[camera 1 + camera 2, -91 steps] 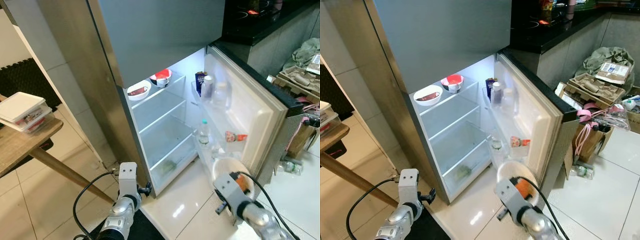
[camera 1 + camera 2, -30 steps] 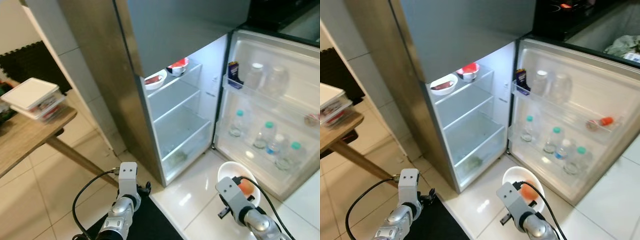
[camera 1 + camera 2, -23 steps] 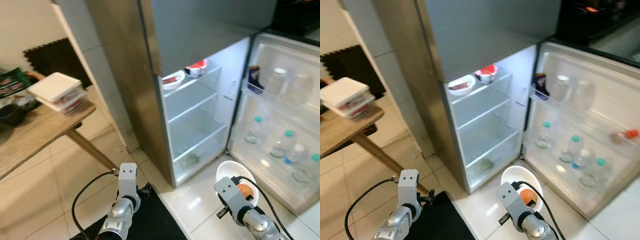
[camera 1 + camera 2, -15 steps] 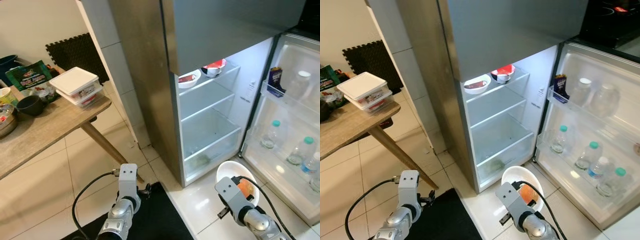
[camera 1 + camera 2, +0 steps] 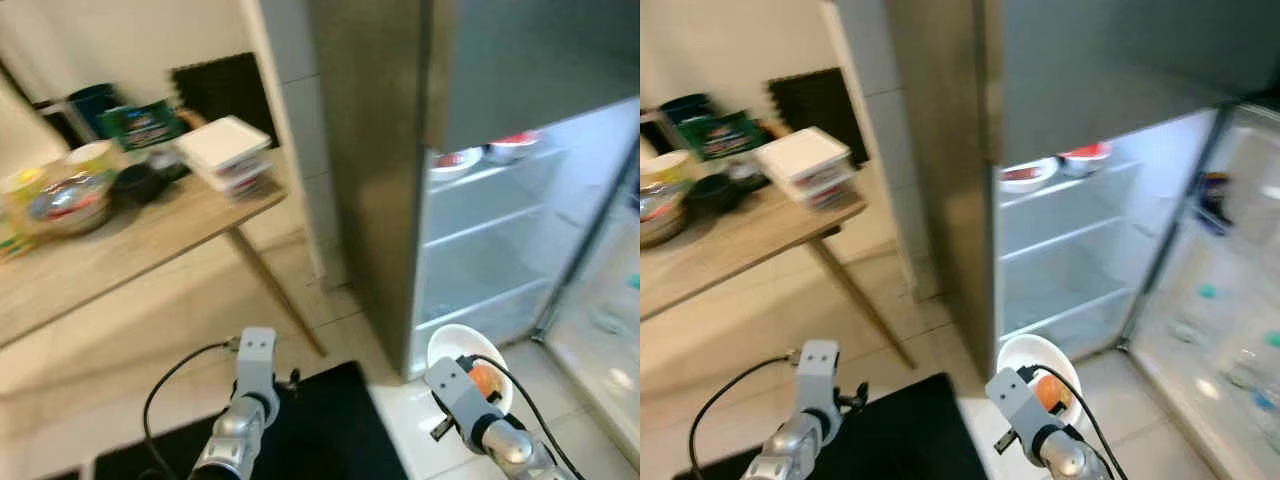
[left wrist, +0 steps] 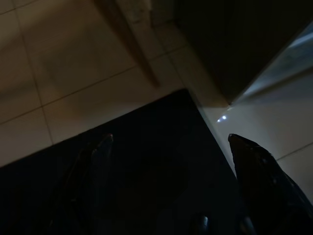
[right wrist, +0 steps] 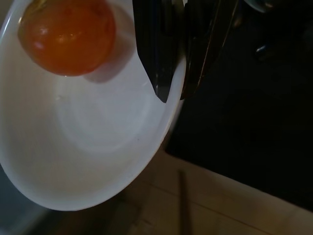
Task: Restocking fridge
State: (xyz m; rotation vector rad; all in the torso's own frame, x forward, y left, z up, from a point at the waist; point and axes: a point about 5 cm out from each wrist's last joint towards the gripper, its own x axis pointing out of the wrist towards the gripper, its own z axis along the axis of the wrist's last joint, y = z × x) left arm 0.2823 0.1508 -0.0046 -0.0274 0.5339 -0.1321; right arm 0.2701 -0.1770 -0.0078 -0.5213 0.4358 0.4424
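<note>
I have the right gripper [image 7: 171, 93] pinching the rim of a white bowl [image 5: 1040, 385], one finger inside the wall and one outside, pressed together on it. An orange fruit [image 7: 67, 37] sits in the bowl against the side away from the fingers. I am carrying the bowl low, over the pale floor just in front of the fridge [image 5: 1080, 90].

What the next move turns on, as I judge it: the open fridge compartment lies ahead and above the bowl, slightly to my right. Its top shelf [image 5: 1065, 180] already holds two dishes along its front edge, while the lower shelves look bare. So the bowl has to travel up and forward, kept level so the fruit does not roll. The right arm is the nearer one and already has the load.

My left gripper [image 6: 171, 161] hangs idle over the dark mat [image 5: 320, 420], its fingers spread apart and empty. The wooden table [image 5: 110, 250] with containers stands well off to my left.
</note>
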